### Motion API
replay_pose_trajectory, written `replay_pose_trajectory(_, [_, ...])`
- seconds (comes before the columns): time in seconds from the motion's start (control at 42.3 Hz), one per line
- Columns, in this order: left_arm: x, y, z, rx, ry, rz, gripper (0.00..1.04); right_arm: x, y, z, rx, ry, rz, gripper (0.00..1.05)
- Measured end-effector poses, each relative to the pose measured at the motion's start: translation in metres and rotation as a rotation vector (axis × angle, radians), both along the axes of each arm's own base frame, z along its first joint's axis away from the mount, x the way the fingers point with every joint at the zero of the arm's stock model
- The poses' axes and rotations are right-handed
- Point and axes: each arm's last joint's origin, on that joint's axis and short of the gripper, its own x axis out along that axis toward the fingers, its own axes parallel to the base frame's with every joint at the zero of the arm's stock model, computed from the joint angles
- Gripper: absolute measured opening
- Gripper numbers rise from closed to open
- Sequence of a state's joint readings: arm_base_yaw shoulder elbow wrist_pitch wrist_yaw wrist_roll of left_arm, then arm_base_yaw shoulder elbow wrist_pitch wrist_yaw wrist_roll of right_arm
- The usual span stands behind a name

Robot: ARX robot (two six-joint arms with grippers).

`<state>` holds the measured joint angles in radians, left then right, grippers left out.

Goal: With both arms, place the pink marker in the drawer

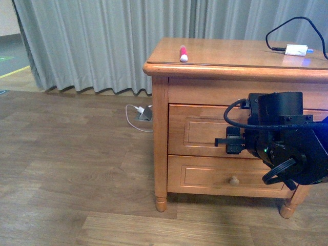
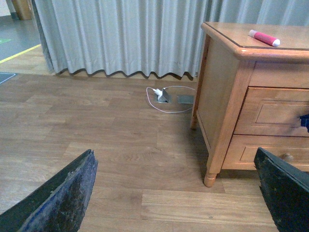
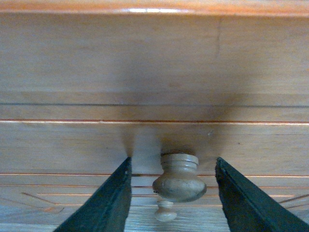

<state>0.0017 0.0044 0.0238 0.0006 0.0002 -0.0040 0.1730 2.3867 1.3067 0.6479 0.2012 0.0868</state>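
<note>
My right claw [image 3: 173,162] gapes empty around the knob [image 3: 179,180] of the drawer [image 1: 197,130], pink marker [image 1: 183,53] up on the nightstand [image 1: 230,51], and if I close off-centre the round knob may squirt out as I pull.

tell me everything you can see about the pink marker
The pink marker is a short, smooth cylinder, bright pink along most of its length with a white end; it looks like plastic. It lies flat on its side on the glossy top of the wooden nightstand, towards the left of that top in the front view, white end nearest the front edge. Only the top touches it; nothing else lies close by.
</note>
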Motion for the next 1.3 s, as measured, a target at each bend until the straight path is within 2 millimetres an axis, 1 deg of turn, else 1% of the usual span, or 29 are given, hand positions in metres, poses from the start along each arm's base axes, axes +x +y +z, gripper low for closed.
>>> replay_pose_trajectory(0.095, [0.0,0.0,0.0,0.0,0.0,0.0,0.99,0.0,-0.003,-0.002,0.014,0.027,-0.012,0.32])
replay_pose_trajectory(0.142, [0.0,0.0,0.0,0.0,0.0,0.0,0.99,0.0,-0.004,-0.002,0.028,0.036,-0.015,0.25])
replay_pose_trajectory(0.308, [0.0,0.0,0.0,0.0,0.0,0.0,0.99,-0.006,-0.006,0.003,0.067,0.062,-0.019,0.23])
replay_pose_trajectory(0.402, [0.0,0.0,0.0,0.0,0.0,0.0,0.99,-0.024,-0.007,0.007,0.094,0.104,-0.006,0.23])
replay_pose_trajectory(0.45, [0.0,0.0,0.0,0.0,0.0,0.0,0.99,-0.038,-0.007,0.009,0.106,0.129,0.007,0.23])
replay_pose_trajectory(0.497, [0.0,0.0,0.0,0.0,0.0,0.0,0.99,-0.054,-0.008,0.011,0.109,0.163,0.013,0.23])
replay_pose_trajectory(0.544, [0.0,0.0,0.0,0.0,0.0,0.0,0.99,-0.075,-0.01,0.015,0.106,0.207,0.021,0.23])
replay_pose_trajectory(0.663, [0.0,0.0,0.0,0.0,0.0,0.0,0.99,-0.11,-0.013,0.021,0.105,0.277,0.04,0.23])
replay_pose_trajectory(0.71, [0.0,0.0,0.0,0.0,0.0,0.0,0.99,-0.121,-0.015,0.022,0.107,0.294,0.049,0.28])
replay_pose_trajectory(0.852, [0.0,0.0,0.0,0.0,0.0,0.0,0.99,-0.162,-0.021,0.03,0.111,0.332,0.06,0.5])
replay_pose_trajectory(0.875, [0.0,0.0,0.0,0.0,0.0,0.0,0.99,-0.165,-0.022,0.031,0.111,0.332,0.059,0.52])
replay_pose_trajectory(0.946, [0.0,0.0,0.0,0.0,0.0,0.0,0.99,-0.181,-0.025,0.037,0.117,0.334,0.055,0.62])
replay_pose_trajectory(1.088, [0.0,0.0,0.0,0.0,0.0,0.0,0.99,-0.204,-0.029,0.05,0.153,0.334,0.067,0.8])
replay_pose_trajectory(1.207, [0.0,0.0,0.0,0.0,0.0,0.0,0.99,-0.217,-0.032,0.074,0.186,0.305,0.078,0.97])
replay_pose_trajectory(1.23, [0.0,0.0,0.0,0.0,0.0,0.0,0.99,-0.219,-0.033,0.079,0.198,0.296,0.081,0.98])
replay_pose_trajectory(1.301, [0.0,0.0,0.0,0.0,0.0,0.0,0.99,-0.226,-0.035,0.1,0.221,0.258,0.098,0.96])
